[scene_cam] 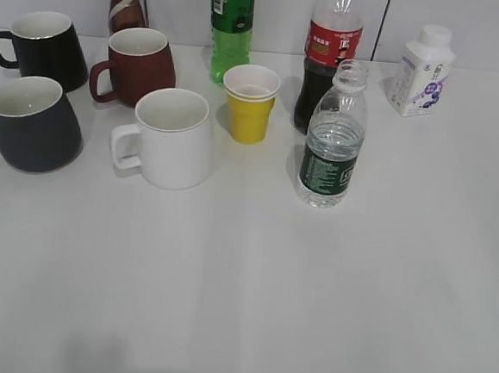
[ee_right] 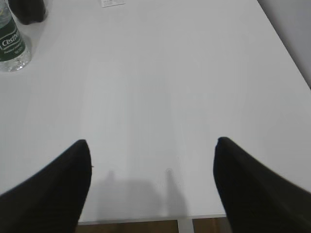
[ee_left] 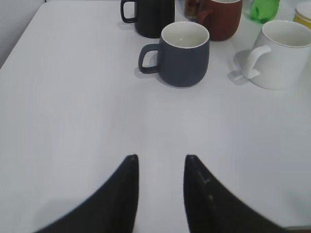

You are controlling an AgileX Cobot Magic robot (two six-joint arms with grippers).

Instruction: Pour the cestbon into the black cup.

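The cestbon (scene_cam: 332, 141), a small clear capless bottle with a dark green label, stands upright right of the table's middle. Its base shows at the top left of the right wrist view (ee_right: 9, 41). The black cup (scene_cam: 29, 126), a large matte charcoal mug with a white inside, stands at the far left, handle to the left. It also shows in the left wrist view (ee_left: 184, 53). My left gripper (ee_left: 161, 160) is open and empty, well short of the cup. My right gripper (ee_right: 151, 143) is wide open and empty over bare table. Neither gripper shows in the exterior view.
A glossy black mug (scene_cam: 44, 45), brown mug (scene_cam: 138, 64), white mug (scene_cam: 171, 137) and yellow paper cup (scene_cam: 250, 104) stand around. A cola bottle (scene_cam: 331, 46), green soda bottle (scene_cam: 231, 21) and milk carton (scene_cam: 423, 72) line the back. The table's front edge (ee_right: 146, 218) lies under my right gripper.
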